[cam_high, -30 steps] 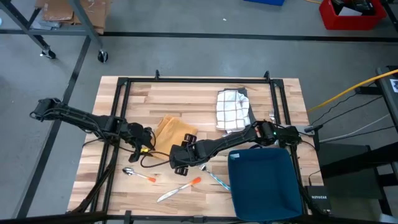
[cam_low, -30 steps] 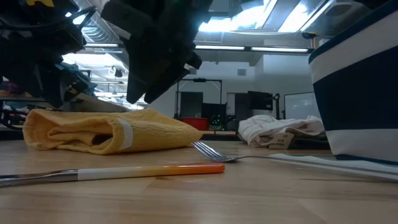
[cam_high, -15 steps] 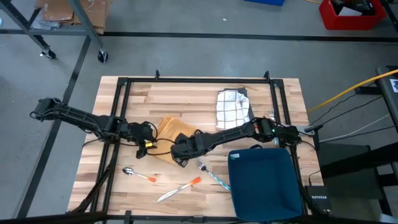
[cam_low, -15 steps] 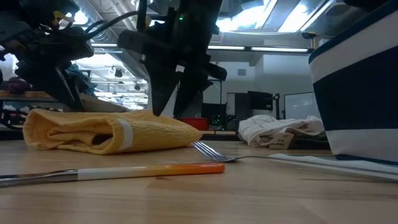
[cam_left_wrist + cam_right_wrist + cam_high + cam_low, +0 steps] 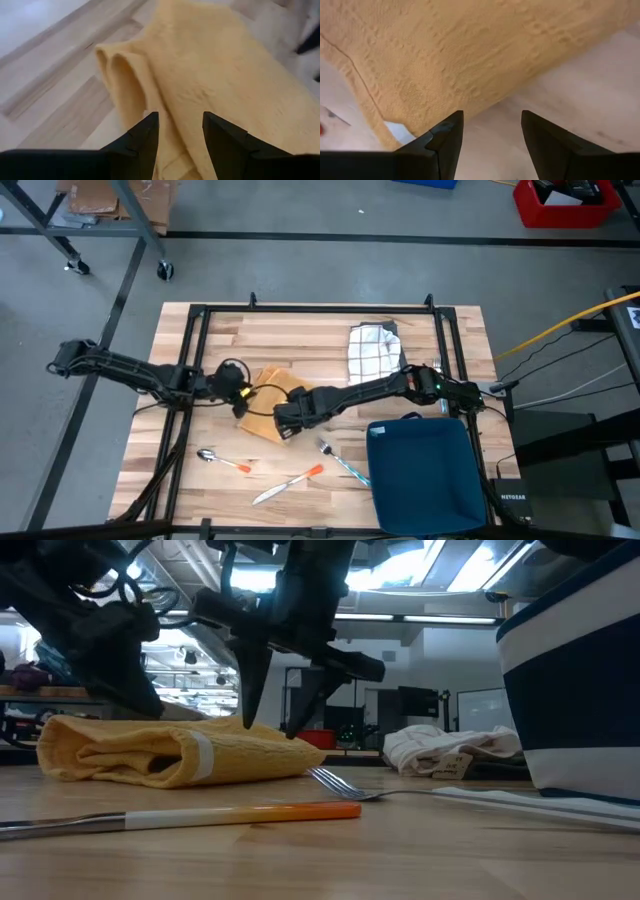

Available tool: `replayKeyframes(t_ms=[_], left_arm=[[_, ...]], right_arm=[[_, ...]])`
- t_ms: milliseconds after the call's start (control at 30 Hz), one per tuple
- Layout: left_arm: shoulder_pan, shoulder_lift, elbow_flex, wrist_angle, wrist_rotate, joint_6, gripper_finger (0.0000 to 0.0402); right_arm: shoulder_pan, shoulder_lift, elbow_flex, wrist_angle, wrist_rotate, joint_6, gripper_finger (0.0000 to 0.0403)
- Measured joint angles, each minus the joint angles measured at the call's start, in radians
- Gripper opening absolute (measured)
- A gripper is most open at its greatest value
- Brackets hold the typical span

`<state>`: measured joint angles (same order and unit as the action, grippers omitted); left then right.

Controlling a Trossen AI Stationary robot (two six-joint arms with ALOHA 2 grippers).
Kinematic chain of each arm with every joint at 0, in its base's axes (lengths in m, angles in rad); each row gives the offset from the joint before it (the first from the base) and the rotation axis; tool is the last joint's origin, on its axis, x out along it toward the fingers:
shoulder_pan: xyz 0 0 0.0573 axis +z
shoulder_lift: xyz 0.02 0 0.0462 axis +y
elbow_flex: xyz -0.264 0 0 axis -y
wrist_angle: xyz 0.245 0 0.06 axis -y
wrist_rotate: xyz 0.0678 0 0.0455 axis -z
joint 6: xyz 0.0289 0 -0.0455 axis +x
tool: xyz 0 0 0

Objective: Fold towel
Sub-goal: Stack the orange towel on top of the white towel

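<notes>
- Centrally placed: yellow towel (image 5: 272,395), folded and bunched, lying on the wooden table (image 5: 300,330) between the two arms; a white tag shows on its near edge in the low view.
- Left gripper (image 5: 240,391): at the towel's left edge, fingers parted over a rolled fold, nothing clamped.
- Right gripper (image 5: 284,420): at the towel's near right corner, jaws half open, tips pointing down at the cloth edge, holding nothing.
- Checked white cloth (image 5: 374,358): far right of the table.
- Blue bin (image 5: 425,473): near right corner.
- Orange-handled cutlery (image 5: 297,479): near edge, apart from the towel.
</notes>
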<state>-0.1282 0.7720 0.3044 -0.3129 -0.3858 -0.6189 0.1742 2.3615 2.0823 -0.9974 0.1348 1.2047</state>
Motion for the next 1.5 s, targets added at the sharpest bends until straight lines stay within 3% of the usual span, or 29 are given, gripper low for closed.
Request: replayKeyframes(t_ms=[367,667,933,1200,1500], left_arm=[[0.157,0.007,-0.025,-0.018,0.092,-0.056,0.0145],[0.264,0.028,-0.025,0.019,0.243,-0.028,0.0145],[0.28,0.141,-0.026,0.018,0.268,0.025,0.0145],[0.28,0.285,-0.021,0.042,0.327,0.098,0.0145],[0.28,0.308,-0.025,0.128,0.438,0.125,0.0145]], right_arm=[[-0.006,0.001,-0.075,0.024,-0.05,0.196,0.0204],[-0.007,0.001,-0.144,0.253,-0.05,0.321,0.0204],[-0.005,-0.002,-0.196,0.31,-0.014,0.437,0.0204],[-0.004,-0.002,-0.2,0.341,0.012,0.448,0.0204],[-0.005,0.0,-0.2,0.439,0.022,0.445,0.0204]])
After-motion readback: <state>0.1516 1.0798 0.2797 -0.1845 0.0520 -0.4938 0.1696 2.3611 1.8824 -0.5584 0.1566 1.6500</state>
